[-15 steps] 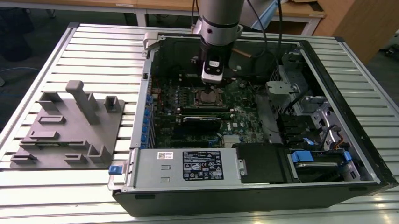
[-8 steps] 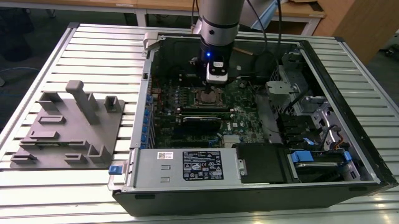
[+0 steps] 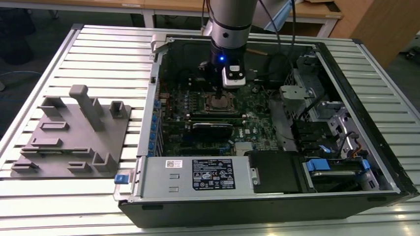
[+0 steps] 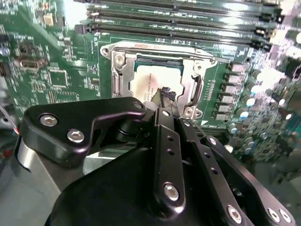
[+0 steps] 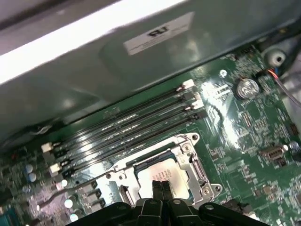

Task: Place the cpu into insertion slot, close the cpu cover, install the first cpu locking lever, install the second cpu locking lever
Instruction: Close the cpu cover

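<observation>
Your black gripper (image 5: 160, 184) has its fingers pressed together, with the tips right at the face of the dull silver-grey square cpu (image 5: 150, 169). The chip sits in the silver-rimmed square insertion slot (image 4: 157, 62). The thin silvery frame cpu cover (image 5: 193, 162) lies flat around it, inside the open black computer case (image 3: 367, 86) on your slatted metal desk (image 3: 98, 54).

Arm (image 3: 226, 19): grey, tubular, hanging near-vertical in the exterior view.
Wrist (image 3: 222, 58): dark housing with a small blue light lit.
Gripper (image 3: 217, 92): slim, black, pointing straight down.
Fingers (image 5: 156, 187): in both wrist views, the two tips (image 4: 165, 93) are pressed together with no gap between them.
</observation>
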`<move>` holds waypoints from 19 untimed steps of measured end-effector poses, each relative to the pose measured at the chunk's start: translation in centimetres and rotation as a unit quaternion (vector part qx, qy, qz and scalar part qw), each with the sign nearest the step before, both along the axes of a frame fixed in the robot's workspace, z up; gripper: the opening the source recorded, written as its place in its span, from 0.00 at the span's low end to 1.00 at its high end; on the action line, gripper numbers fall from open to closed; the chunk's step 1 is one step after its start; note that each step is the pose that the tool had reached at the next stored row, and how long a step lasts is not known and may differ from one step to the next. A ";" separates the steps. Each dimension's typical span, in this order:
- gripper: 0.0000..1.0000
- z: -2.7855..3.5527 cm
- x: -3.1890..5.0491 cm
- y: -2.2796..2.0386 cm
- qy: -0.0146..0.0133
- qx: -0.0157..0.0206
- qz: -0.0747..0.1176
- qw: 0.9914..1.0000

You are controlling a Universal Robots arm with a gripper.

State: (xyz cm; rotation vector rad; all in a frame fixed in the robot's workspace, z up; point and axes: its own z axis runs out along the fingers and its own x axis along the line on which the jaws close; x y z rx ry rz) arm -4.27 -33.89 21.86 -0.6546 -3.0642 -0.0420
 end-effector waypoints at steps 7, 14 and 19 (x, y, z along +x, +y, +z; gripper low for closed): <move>0.11 -0.06 0.00 0.00 0.000 0.000 0.063 0.998; 0.11 -0.12 0.00 0.00 0.000 0.000 0.127 0.992; 0.11 -0.15 0.00 0.01 0.000 -0.001 0.164 0.986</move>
